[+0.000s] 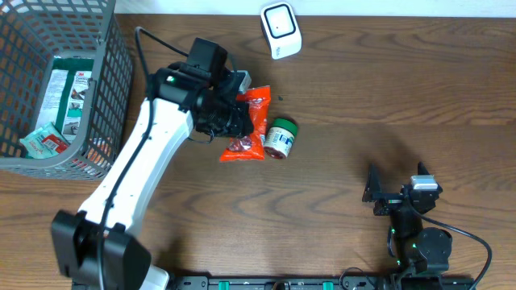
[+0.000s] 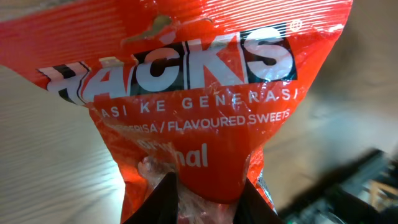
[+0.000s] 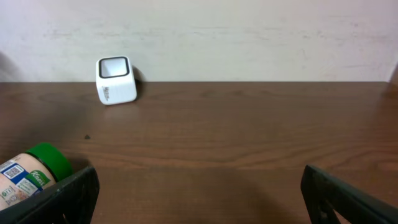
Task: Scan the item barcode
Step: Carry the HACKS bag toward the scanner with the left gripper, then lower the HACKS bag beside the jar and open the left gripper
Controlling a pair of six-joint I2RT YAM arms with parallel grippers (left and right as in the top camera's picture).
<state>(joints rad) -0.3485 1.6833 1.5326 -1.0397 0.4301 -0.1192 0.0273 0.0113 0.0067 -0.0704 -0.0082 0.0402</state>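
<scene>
Jaws, left: your left gripper was closed to a narrow gap on one end of the red sweets packet, near the middle of the table, just beside a green-lidded jar lying on its side. Jaws, right: your right gripper stood spread wide with nothing between its fingers, raised over the right side of the table, well apart from the packet. You had the white scanner at the far edge and a plastic basket holding packets at far left.

Open table between jar and scanner
</scene>
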